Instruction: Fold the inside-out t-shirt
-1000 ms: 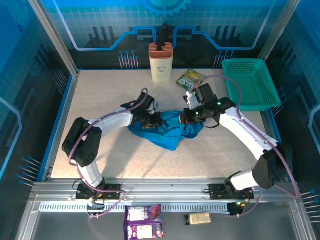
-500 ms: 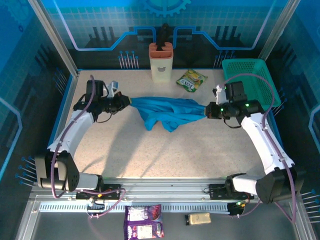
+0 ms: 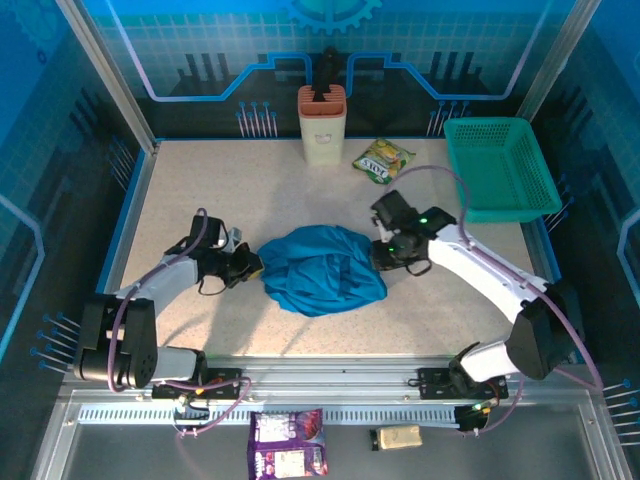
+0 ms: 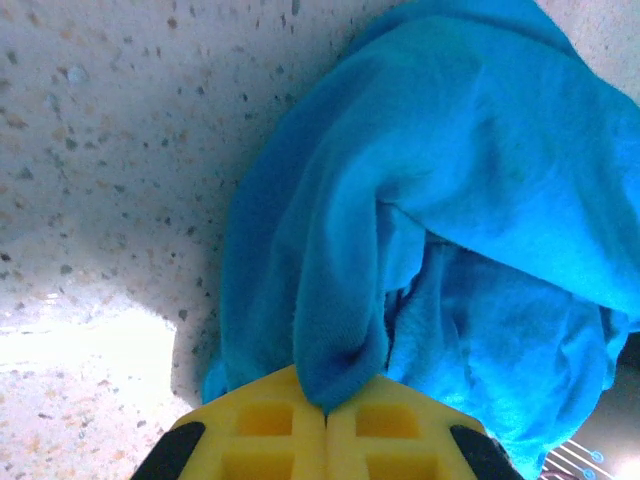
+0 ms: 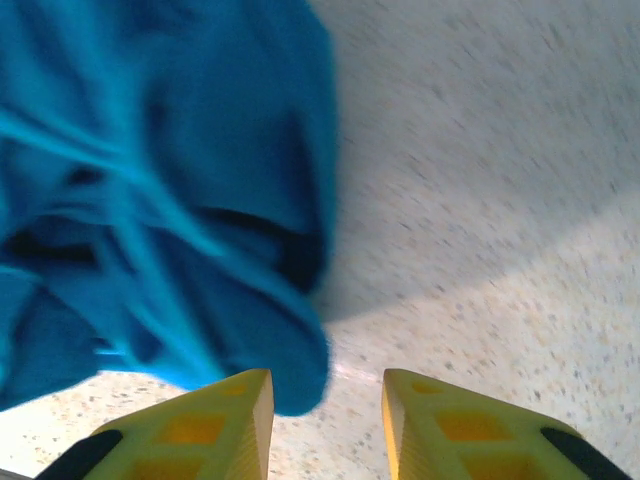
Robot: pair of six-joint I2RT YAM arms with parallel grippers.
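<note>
While my left claw (image 4: 325, 415) has its two yellow fingers (image 4: 265, 430) pressed together on a fold of the inside-out t-shirt (image 4: 450, 200), my right claw (image 5: 328, 420) stands spread, pinching nothing. Speckled table shows in its gap, and a lobe of the blue cloth hangs just beside the finger on the left of that wrist view. From above I take the heap as the dial's centre, with 12 o'clock at the far wall. The shirt (image 3: 325, 270) lies bunched in a rounded mound near the middle of the table (image 3: 200, 180), somewhat toward the near side. My left claw (image 3: 252, 266) meets the mound's edge at 9 o'clock. My right claw (image 3: 380, 255) sits at the edge between 2 and 3 o'clock, its forearm trailing off toward 4. The widest bare room runs from 9 round to 11 o'clock, out to the blue rim on that side. At 6 o'clock a narrower strip of table lies before the near rail. At 12 o'clock a beige holder (image 3: 322, 125) stands against the far edge. A snack packet (image 3: 382, 160) lies at 1 o'clock, well apart from the cloth. A teal basket (image 3: 500, 165) fills the corner at 2 o'clock, beyond my right arm, with bare table between it and the shirt.
</note>
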